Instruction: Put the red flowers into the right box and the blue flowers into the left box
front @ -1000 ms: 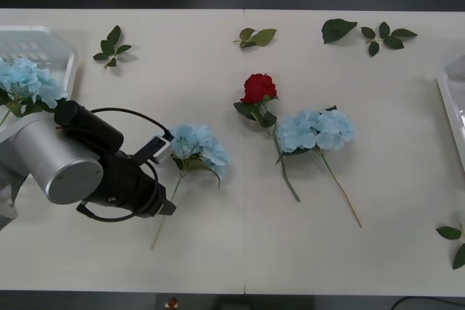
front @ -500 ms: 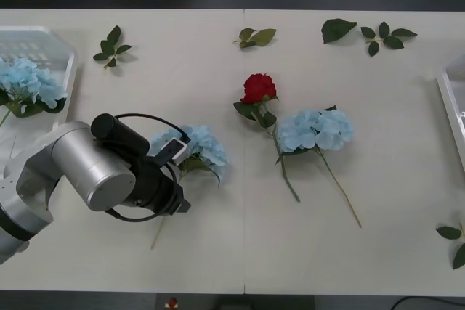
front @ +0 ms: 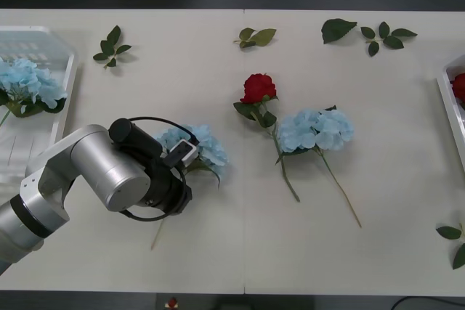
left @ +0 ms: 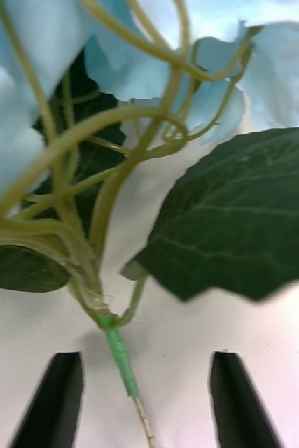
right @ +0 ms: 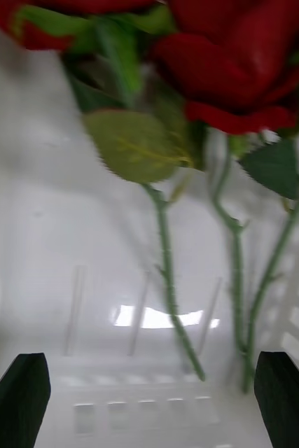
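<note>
Front view: the left arm is seen low over the white counter [front: 218, 252], its wrist against a blue flower [front: 197, 144] lying left of centre; in the left wrist view the left gripper [left: 145, 399] is open, its two black fingers [left: 54, 399] set either side of the stem [left: 121, 360] just below the bloom, with a gap on each side, and nothing is gripped; a broad dark leaf [left: 240, 210] is spread beside the stem. Another blue flower [front: 316, 130] is laid right of centre, and a red flower [front: 259, 88] lies just beside it to the left, the two stems close together. A third blue flower [front: 27, 83] rests in the left box [front: 65, 78] at the counter's left edge. At the right edge a strip of the right box [front: 449, 107] is seen, with a bit of red inside it; in the right wrist view the right gripper [right: 153, 406] is held open and empty over that box's white floor [right: 44, 224], where red flowers [right: 240, 70] lie with their green stems alongside one another. Loose leaf sprigs [front: 110, 46] are scattered along the far side of the counter.
</note>
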You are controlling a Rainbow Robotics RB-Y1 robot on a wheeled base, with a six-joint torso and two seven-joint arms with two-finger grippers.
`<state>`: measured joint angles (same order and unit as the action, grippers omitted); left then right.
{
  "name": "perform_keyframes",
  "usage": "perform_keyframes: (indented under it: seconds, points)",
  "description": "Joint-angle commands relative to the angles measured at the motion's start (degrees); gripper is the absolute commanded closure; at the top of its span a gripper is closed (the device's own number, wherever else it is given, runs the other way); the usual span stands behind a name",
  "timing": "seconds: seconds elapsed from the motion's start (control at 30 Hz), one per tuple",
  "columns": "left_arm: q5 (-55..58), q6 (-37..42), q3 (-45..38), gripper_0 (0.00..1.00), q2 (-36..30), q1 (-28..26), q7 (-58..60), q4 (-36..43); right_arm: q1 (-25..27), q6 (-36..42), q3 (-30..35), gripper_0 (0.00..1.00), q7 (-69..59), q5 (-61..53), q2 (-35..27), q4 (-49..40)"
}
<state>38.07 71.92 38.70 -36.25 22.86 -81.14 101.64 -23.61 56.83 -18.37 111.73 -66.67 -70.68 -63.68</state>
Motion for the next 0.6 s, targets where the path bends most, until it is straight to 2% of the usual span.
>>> perform_keyframes:
  seconds: [0.03, 0.23, 0.4, 0.5, 0.6]
  points:
    - [-0.98, -0.55, -0.03, 1.0, -0.05, 1.05, 2.74, 0.93, -1.88, 4.87, 3.25, 0.15, 0.41, -2.41, -2.36, -9.09]
    - [-1.86, -0.64, 0.06, 1.0, -0.05, 1.05, 3.0, 0.93, -3.73, 12.95, 3.86, 0.15, -11.01, -1.36, -2.27, -22.71]
    - [-2.48, -0.73, -0.03, 1.0, -0.14, 1.31, 3.18, 1.37, -3.73, 19.19, 3.86, 0.15, -26.04, 4.36, -2.1, -38.71]
    - [-3.18, -0.38, -0.64, 1.0, -0.84, 1.4, 3.44, 2.95, -3.73, 21.92, 3.78, 0.15, -31.23, 4.8, -1.57, -43.98]
    - [-4.32, 3.23, -3.19, 1.0, -1.9, 1.4, 3.53, 7.17, -3.73, 22.09, 2.81, 0.15, -33.95, 4.8, -1.04, -48.29]
